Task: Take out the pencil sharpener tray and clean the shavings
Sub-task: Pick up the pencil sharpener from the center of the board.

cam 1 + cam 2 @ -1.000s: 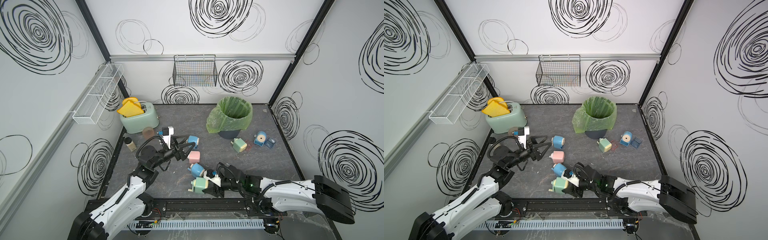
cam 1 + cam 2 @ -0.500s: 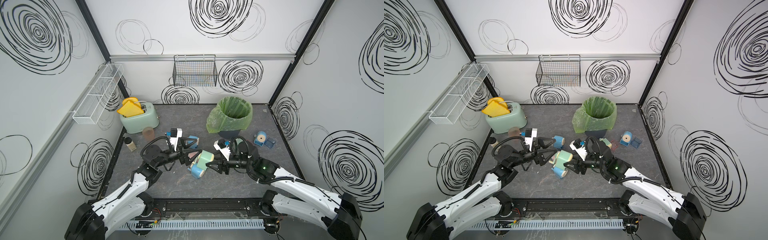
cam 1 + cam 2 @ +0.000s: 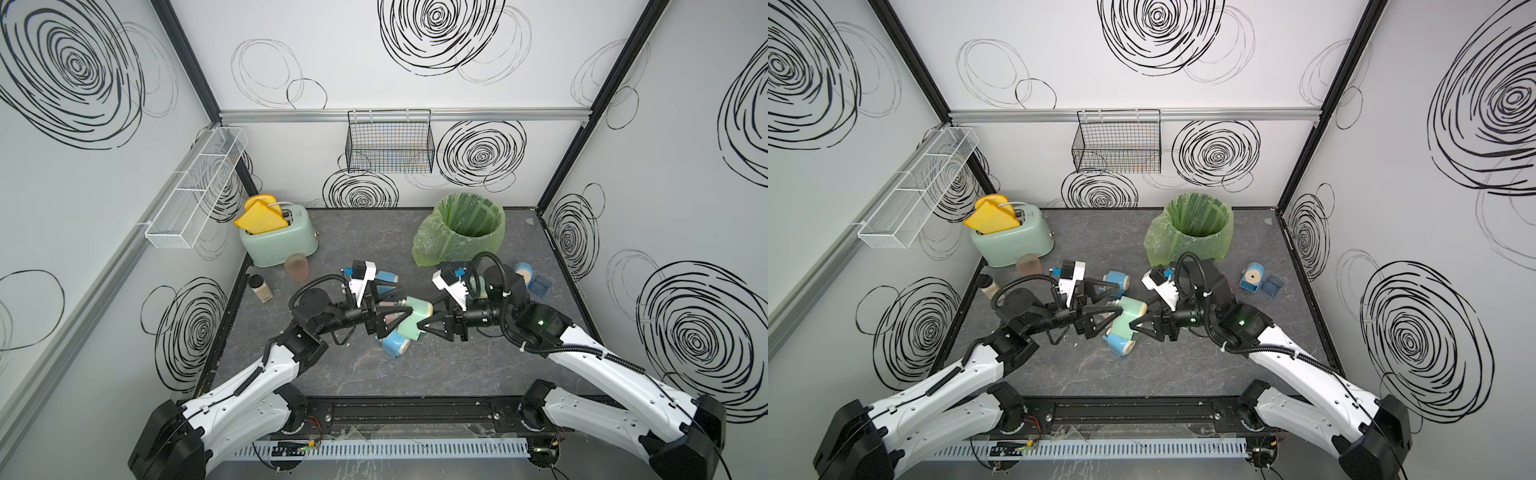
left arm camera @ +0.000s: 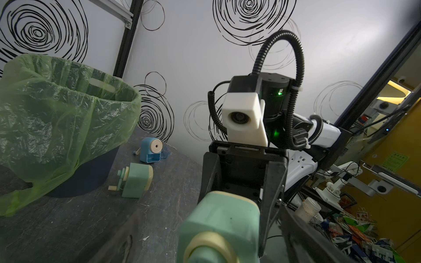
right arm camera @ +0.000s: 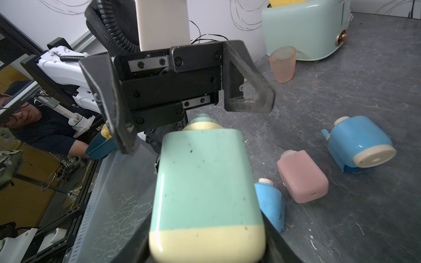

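**Status.** My right jaws are clenched on the cream end of the mint-green pencil sharpener and hold it clear of the desk at the centre of the frame in both top views. My left jaws are released, spread wide and empty, just beside the sharpener's crank end. In the right wrist view their fingers stand one to each side of that end.

The tray cannot be told apart from the body in any view. I judge it still seated. The shavings are not visible and are presumably inside it.

**Hazards.**
1. Wrong grasp. The crank end faces my left jaws. Closing here may seize the cream crank hub instead of the tray, and a pull then only twists the body.
2. Lost hold. My right jaws grasp one end only. A hard pull may lever the sharpener free, and it would drop toward the blue sharpener lying just below it in the frame.
3. Spill. The green-lined bin sits well apart, upper right of centre. A tray freed here, or tipped in transit, sheds shavings onto the desk.
4. Contact. The two sets of jaws nearly meet, so a small overshoot makes them collide.
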You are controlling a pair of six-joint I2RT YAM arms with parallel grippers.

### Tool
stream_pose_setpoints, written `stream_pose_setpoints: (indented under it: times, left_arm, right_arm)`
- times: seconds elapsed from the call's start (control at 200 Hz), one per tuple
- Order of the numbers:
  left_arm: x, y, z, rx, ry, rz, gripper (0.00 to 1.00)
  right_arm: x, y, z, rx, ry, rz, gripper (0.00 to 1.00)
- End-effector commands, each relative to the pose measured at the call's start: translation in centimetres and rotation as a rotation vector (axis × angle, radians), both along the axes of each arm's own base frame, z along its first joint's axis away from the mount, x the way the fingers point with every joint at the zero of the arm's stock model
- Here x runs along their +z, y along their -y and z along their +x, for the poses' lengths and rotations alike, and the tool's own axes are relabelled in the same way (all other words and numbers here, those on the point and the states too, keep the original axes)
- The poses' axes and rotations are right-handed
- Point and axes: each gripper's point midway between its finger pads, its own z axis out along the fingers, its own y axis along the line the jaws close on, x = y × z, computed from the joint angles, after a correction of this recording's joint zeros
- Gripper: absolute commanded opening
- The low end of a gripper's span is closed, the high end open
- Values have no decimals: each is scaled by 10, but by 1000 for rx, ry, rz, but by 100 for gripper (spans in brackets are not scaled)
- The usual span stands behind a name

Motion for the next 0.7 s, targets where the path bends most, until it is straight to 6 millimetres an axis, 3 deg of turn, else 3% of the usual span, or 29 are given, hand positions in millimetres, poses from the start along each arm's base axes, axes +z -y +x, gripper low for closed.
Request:
stream_pose_setpoints:
  times: [0.0, 0.205, 0.42, 0.57, 0.695]
  left_arm:
    - [15, 7, -10, -47, 74, 0, 94]
    - [14, 15, -24, -107, 90, 10, 76]
    - [14, 15, -24, -104, 93, 13, 57]
    - [20, 15, -29, -131, 112, -19, 43]
    - [29, 14, -38, -160, 141, -58, 38]
  right_arm:
    - [19, 7, -4, 32, 59, 12, 40]
    - [28, 10, 1, 43, 81, 13, 40]
    - [38, 11, -2, 74, 79, 47, 41]
    - [43, 12, -6, 101, 75, 80, 44]
    - [44, 12, -6, 100, 64, 133, 52]
